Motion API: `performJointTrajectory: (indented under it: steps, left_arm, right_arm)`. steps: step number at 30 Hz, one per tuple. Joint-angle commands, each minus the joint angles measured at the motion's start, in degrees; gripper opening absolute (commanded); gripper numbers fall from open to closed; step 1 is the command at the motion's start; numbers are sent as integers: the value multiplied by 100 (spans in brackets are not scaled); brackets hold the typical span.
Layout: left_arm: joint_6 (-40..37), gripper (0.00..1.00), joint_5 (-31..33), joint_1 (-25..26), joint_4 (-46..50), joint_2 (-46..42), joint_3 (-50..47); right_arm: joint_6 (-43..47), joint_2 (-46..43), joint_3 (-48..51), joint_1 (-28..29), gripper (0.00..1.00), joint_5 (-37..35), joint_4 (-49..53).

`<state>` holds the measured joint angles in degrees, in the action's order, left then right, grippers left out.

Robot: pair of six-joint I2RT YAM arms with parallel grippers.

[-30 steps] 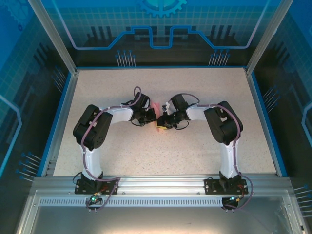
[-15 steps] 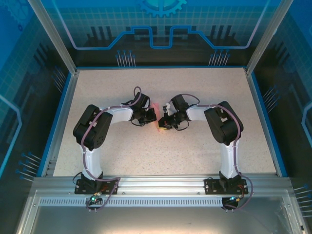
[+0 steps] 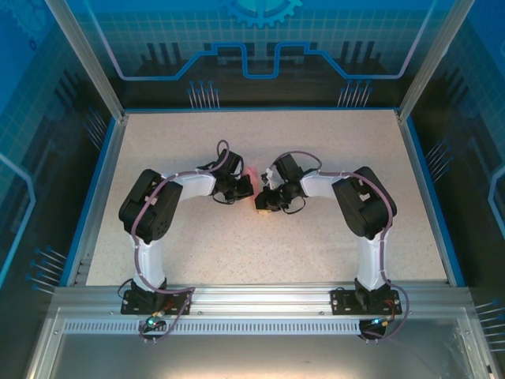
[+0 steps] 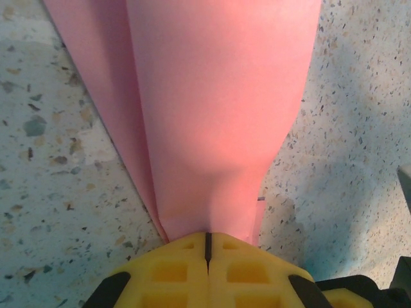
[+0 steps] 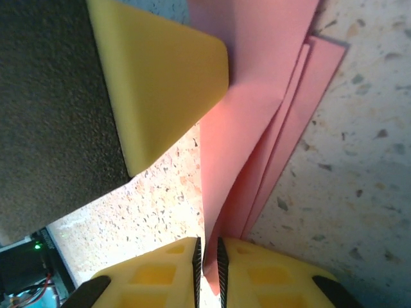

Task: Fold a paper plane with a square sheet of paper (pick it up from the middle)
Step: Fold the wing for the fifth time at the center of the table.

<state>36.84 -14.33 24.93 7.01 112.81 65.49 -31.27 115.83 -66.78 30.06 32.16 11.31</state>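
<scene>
Speckled table (image 3: 316, 150), paper plane (image 4: 218, 115) clamped in left gripper (image 4: 207, 239), right gripper (image 5: 207, 247) part open around its edge

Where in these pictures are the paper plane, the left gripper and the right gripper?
paper plane (image 4: 218, 115), left wrist view, on its pink top layer.
left gripper (image 4: 207, 239), left wrist view, at the seam between its yellow fingertips.
right gripper (image 5: 207, 247), right wrist view, between its yellow fingertips.

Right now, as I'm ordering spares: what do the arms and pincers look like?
The left arm and right arm have black joints, white links and purple cables alongside. The left pincer and right pincer have yellow fingers with square pockets.
</scene>
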Motion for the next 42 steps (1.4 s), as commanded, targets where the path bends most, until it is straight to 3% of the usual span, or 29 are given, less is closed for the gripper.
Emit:
performJointTrajectory:
  steps: [1, 8, 16, 24, 28, 35, 42]
  left_arm:
    - [-160, 5, 414, -5, 504, 346, -54]
    - [-184, 5, 425, -5, 516, 349, -63]
    - [-190, 5, 422, -5, 521, 364, -54]
    - [-203, 5, 407, -7, 530, 382, -53]
    - [-195, 5, 388, -5, 527, 375, -37]
    - [-150, 5, 354, -5, 539, 371, -36]
    - [-95, 5, 326, -5, 521, 364, -39]
  right_arm:
    - [187, -39, -39, 118, 15, -271, 490]
    - [-98, -94, 229, 5, 2, -175, 101]
    - [-343, -129, 607, -95, 0, 93, -207]
    - [-405, -1029, 854, -81, 15, -57, -184]
    - [-354, -1403, 717, 24, 16, -430, -33]
    - [-386, -899, 218, 261, 7, -519, 13]
    - [-477, -451, 2, 324, 4, -523, -25]
